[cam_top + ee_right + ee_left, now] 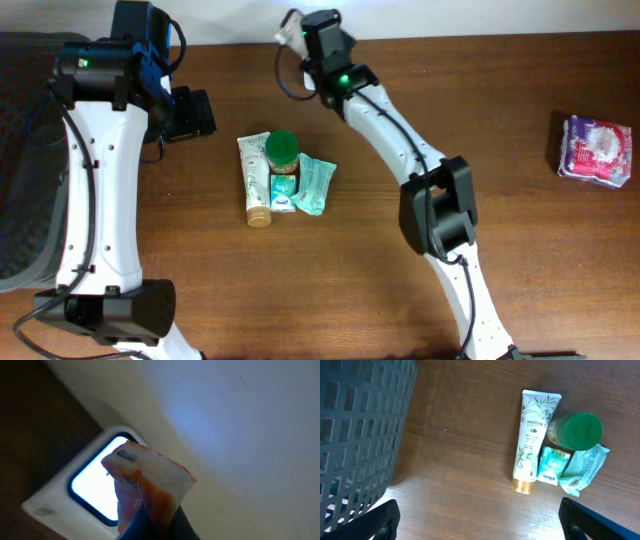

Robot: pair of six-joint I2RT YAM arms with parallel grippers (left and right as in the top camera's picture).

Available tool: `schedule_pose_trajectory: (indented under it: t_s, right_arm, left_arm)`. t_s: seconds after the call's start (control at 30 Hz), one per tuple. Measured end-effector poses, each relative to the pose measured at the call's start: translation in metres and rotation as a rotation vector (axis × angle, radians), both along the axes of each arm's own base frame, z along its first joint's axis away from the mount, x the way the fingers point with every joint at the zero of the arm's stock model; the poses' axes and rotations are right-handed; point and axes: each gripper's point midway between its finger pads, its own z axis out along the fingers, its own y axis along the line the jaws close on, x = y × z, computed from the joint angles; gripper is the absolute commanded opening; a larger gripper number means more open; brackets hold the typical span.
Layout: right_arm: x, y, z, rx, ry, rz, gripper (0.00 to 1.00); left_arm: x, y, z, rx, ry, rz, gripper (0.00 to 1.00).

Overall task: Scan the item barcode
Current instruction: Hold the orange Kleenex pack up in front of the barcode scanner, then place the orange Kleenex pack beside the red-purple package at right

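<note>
My right gripper [150, 522] is clenched on the lower edge of a small orange-and-white crinkly plastic sachet [150, 482], just in front of the white-framed glowing scanner window [92, 485]. It looks light, soft and slippery, so I'd pinch a seam. My left gripper [190, 113] hangs released, well away from the scanner.

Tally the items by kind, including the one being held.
Tubes: 1, Pantene tube
Jars: 1, green-lidded jar
Packets: 4, Kleenex pack, teal packet, purple packet, held orange-and-white packet
Total: 6
</note>
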Motion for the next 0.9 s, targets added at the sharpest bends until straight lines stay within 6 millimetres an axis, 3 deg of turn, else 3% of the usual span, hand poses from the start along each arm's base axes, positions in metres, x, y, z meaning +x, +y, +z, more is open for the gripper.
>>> schedule_pose_trajectory:
  t_s: [0.07,0.23,0.3,0.37,0.47,0.57,0.63,0.67,0.77,0.8,0.83,0.9]
  right_arm:
    - [-0.006,0.014,0.000,-0.057,-0.004,0.052,0.04]
    - [0.003,0.004,-0.007,-0.072,-0.031,0.002,0.04]
    - [0.016,-0.020,0.026,0.000,-0.172,-0.175,0.04]
    - [0.014,-0.050,0.020,0.008,-0.130,-0.282,0.04]
    - [-0.008,-0.159,-0.013,0.049,0.086,-0.573,0.04]
    - [-0.051,-0.281,-0.029,0.159,0.227,-0.932,0.04]
    - [-0.078,-0.339,-0.042,0.209,0.304,-1.091,0.04]
    - [-0.098,-0.379,-0.050,0.249,0.356,-1.191,0.04]
    - [-0.140,-0.429,-0.065,0.298,0.493,-1.317,0.11]
    - [-0.154,-0.444,-0.071,0.334,0.538,-1.355,0.28]
    - [-0.164,-0.455,-0.077,0.360,0.569,-1.379,0.32]
    - [-0.180,-0.470,-0.085,0.387,0.614,-1.425,0.64]
  left_arm:
    - [0.000,0.000,0.000,0.000,0.000,0.000,0.99]
    - [0.000,0.000,0.000,0.000,0.000,0.000,0.99]
    - [0.000,0.000,0.000,0.000,-0.001,0.000,0.99]
    - [0.000,0.000,0.000,0.000,0.000,0.000,0.99]
    - [0.001,0.000,0.000,0.000,-0.002,0.000,0.99]
    - [0.001,0.000,0.000,0.000,-0.002,0.000,0.99]
    - [0.000,0.000,0.000,0.000,-0.002,0.000,0.99]
    - [0.000,0.000,0.000,0.000,0.000,0.000,0.99]
    - [0.000,0.000,0.000,0.000,-0.001,0.000,0.99]
    - [0.000,0.000,0.000,0.000,0.000,0.000,0.99]
    - [0.000,0.000,0.000,0.000,0.000,0.000,0.99]
    - [0.000,0.000,0.000,0.000,0.000,0.000,0.99]
